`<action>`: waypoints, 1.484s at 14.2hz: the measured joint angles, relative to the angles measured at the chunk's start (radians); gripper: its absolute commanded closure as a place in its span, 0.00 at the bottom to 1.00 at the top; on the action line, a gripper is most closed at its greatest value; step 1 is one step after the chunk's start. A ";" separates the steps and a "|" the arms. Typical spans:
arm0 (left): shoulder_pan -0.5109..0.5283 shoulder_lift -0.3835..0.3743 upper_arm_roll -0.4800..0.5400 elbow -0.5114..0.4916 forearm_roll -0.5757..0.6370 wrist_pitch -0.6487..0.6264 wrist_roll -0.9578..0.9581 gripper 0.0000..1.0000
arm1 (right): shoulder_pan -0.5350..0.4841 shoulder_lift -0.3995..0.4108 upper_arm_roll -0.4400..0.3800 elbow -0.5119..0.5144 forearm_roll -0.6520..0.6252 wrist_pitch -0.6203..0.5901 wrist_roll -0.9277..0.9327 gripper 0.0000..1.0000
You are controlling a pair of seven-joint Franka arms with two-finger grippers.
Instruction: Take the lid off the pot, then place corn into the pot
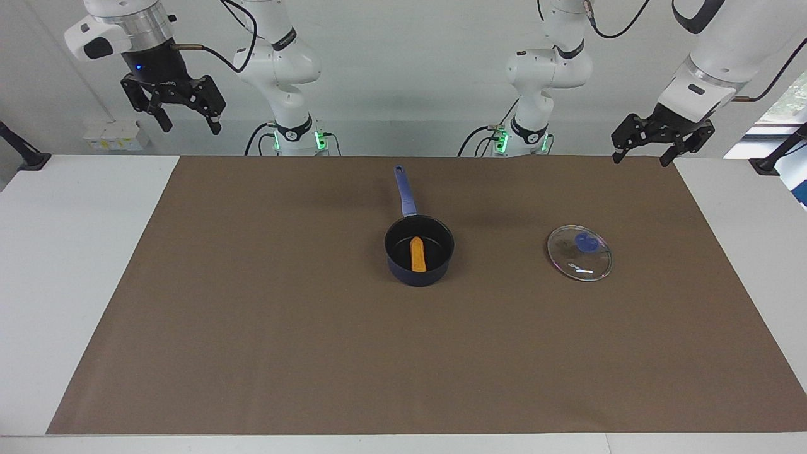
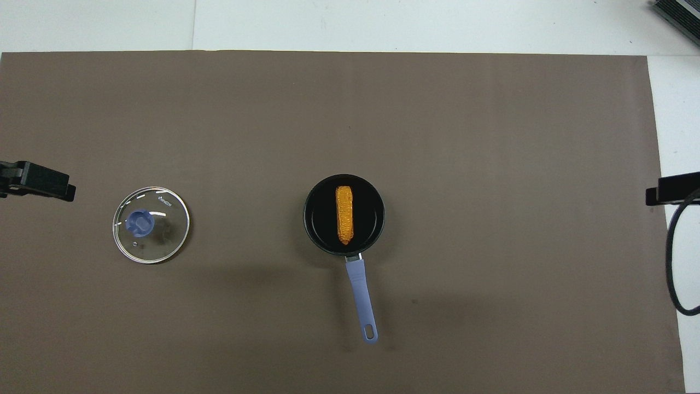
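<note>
The dark blue pot (image 1: 441,268) (image 2: 377,241) stands mid-mat, its long handle pointing toward the robots. Inside it lies the orange-yellow corn (image 1: 417,253) (image 2: 344,214). The glass lid (image 1: 579,253) (image 2: 151,225) with its blue knob rests flat on the mat, apart from the pot, toward the left arm's end. My left gripper (image 1: 642,153) (image 2: 64,190) hangs open and empty in the air over the mat's edge at that end. High over the right arm's end, my right gripper (image 1: 187,121) is open and empty; only its tip (image 2: 653,196) shows in the overhead view.
A brown mat (image 1: 252,328) covers most of the white table (image 1: 69,252). A black cable (image 2: 671,262) loops down from the right arm over the mat's edge. A small white box sits by the wall past the right arm's end.
</note>
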 measured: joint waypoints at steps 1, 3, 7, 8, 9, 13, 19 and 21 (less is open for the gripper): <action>0.000 0.000 0.000 0.000 0.000 -0.001 0.000 0.00 | 0.000 0.000 0.002 -0.001 0.000 0.000 0.000 0.00; 0.000 0.000 0.000 0.000 0.000 -0.002 0.000 0.00 | 0.003 0.000 0.009 -0.001 0.000 -0.002 0.000 0.00; 0.000 0.000 0.000 0.000 0.000 -0.003 0.000 0.00 | 0.004 0.000 0.019 -0.005 0.000 -0.015 0.000 0.00; 0.000 0.000 -0.001 0.000 0.000 -0.003 0.000 0.00 | 0.004 0.000 0.020 -0.006 0.001 -0.015 0.000 0.00; 0.000 0.000 -0.001 0.000 0.000 -0.003 0.000 0.00 | 0.004 0.000 0.021 -0.006 0.001 -0.015 0.000 0.00; 0.000 0.000 -0.002 0.000 0.000 -0.005 0.000 0.00 | 0.007 0.000 0.014 -0.006 0.001 -0.015 0.000 0.00; -0.001 0.000 -0.002 0.000 0.000 -0.007 0.000 0.00 | 0.060 0.000 -0.070 -0.007 0.003 -0.015 0.000 0.00; -0.001 0.000 -0.003 0.000 0.000 -0.007 0.000 0.00 | 0.049 0.000 -0.069 -0.009 0.005 -0.015 0.000 0.00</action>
